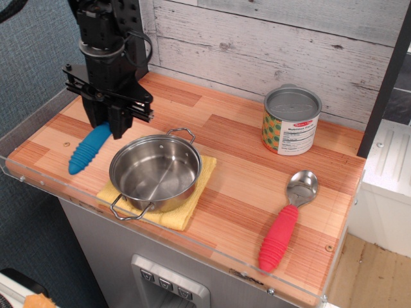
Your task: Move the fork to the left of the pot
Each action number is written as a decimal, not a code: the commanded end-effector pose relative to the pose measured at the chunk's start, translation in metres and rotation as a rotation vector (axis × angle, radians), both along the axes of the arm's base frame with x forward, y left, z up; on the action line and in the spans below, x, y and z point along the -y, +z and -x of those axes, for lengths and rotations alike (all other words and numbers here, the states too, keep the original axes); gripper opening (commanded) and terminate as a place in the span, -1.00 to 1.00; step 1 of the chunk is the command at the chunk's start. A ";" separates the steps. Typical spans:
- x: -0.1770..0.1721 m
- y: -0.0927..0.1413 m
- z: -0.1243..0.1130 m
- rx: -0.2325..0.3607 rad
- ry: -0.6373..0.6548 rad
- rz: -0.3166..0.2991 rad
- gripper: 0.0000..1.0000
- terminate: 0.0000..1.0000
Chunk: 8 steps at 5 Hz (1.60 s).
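The fork (89, 149) shows its thick ribbed blue handle, slanting down to the left of the pot, low over or on the wooden counter. Its tines are hidden between the fingers. My black gripper (107, 130) is shut on the fork's upper end, just left of the pot's rim. The pot (155, 172) is a shallow shiny steel pot with two wire loop handles. It stands on a yellow cloth (185, 206) near the counter's front edge.
A labelled tin can (291, 120) stands at the back right. A red-handled spoon (286, 221) lies at the front right. A clear plastic rim (38, 181) runs along the counter's left and front edges. A plank wall (270, 45) stands behind.
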<state>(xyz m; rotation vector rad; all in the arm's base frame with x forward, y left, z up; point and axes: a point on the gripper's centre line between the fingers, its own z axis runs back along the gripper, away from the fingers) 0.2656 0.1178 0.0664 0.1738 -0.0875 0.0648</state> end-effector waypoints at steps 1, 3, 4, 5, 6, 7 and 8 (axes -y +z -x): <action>-0.027 -0.004 -0.010 0.032 -0.012 -0.021 -1.00 -1.00; -0.042 -0.026 -0.014 0.028 -0.035 -0.046 -1.00 -1.00; -0.043 -0.031 -0.016 0.036 -0.037 -0.048 -1.00 -1.00; -0.044 -0.039 -0.017 0.019 -0.045 -0.041 -1.00 -1.00; -0.044 -0.039 -0.017 0.023 -0.050 -0.036 -1.00 -1.00; -0.045 -0.036 -0.015 0.014 -0.045 -0.037 1.00 -1.00; -0.047 -0.031 -0.014 0.021 -0.025 -0.046 1.00 -1.00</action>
